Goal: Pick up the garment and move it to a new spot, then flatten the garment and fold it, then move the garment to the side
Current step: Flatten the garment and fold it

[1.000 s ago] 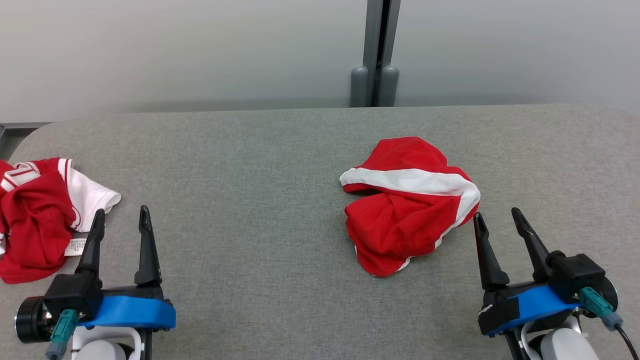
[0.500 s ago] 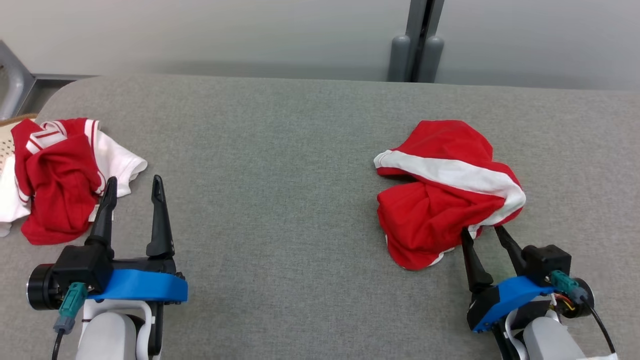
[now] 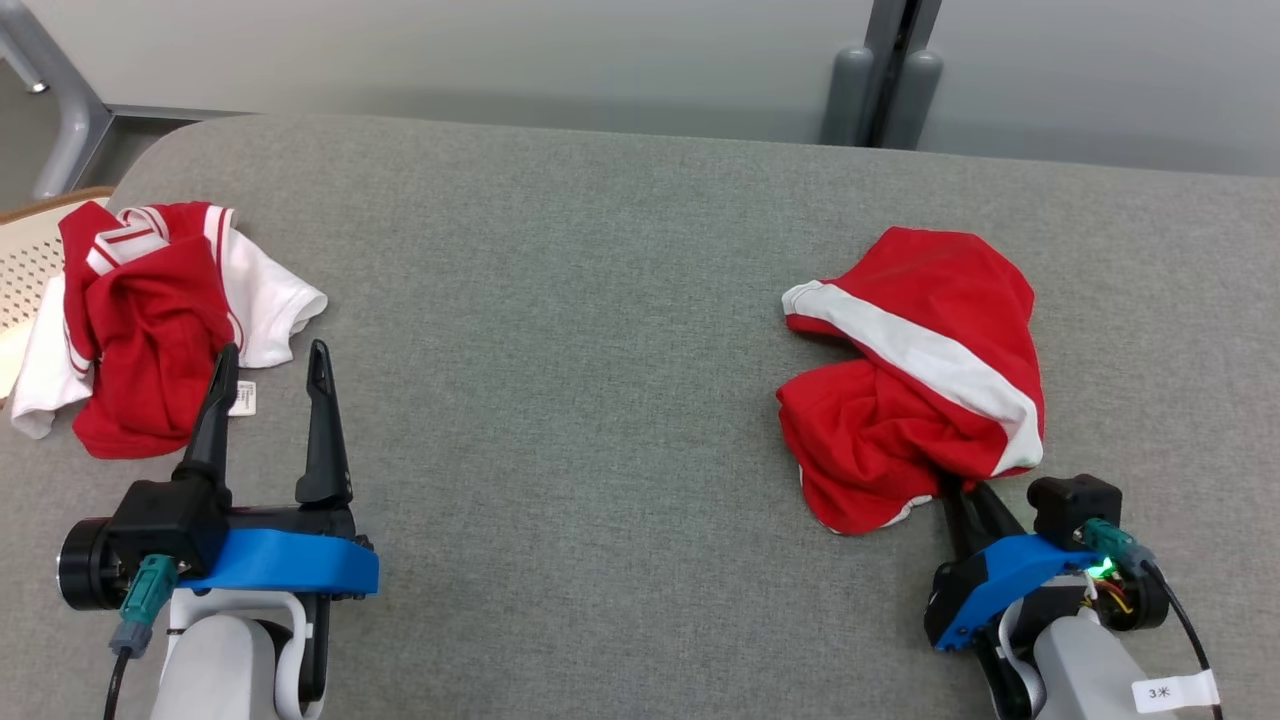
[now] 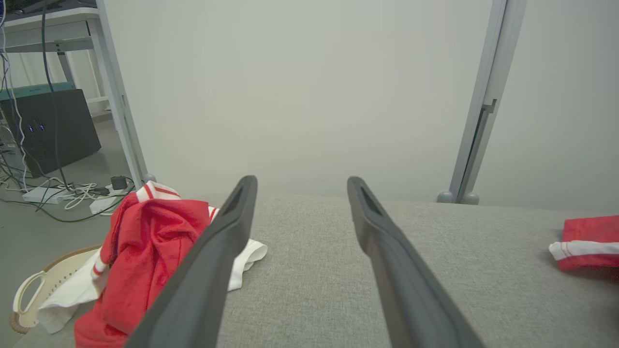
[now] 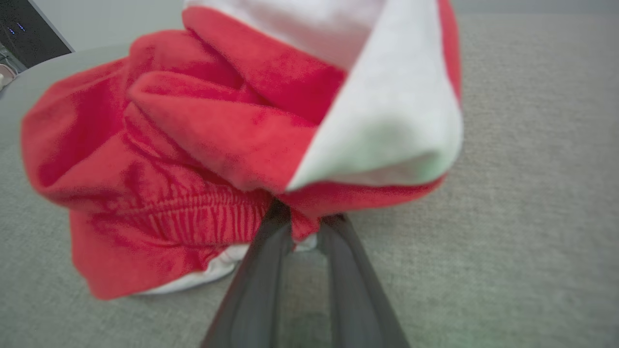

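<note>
The garment (image 3: 910, 380), crumpled red cloth with a broad white stripe, lies on the right half of the grey padded table (image 3: 560, 350). My right gripper (image 3: 966, 492) reaches into its near edge, fingertips tucked under the cloth. In the right wrist view the two dark fingers stand close together, and the right gripper (image 5: 304, 218) is shut on a red fold of the garment (image 5: 203, 145) beside its gathered waistband. My left gripper (image 3: 273, 352) stands open at the lower left, empty; the left gripper (image 4: 301, 181) has its fingers wide apart over bare table.
A second red and white garment (image 3: 150, 330) lies bunched at the table's left edge, just left of my left fingers. A pale perforated basket (image 3: 30, 260) sits beyond that edge. A grey wall and post (image 3: 880, 80) run along the far side.
My right gripper moved down to the garment's near edge and shut on a fold of it. The head camera shifted. My left gripper stayed open.
</note>
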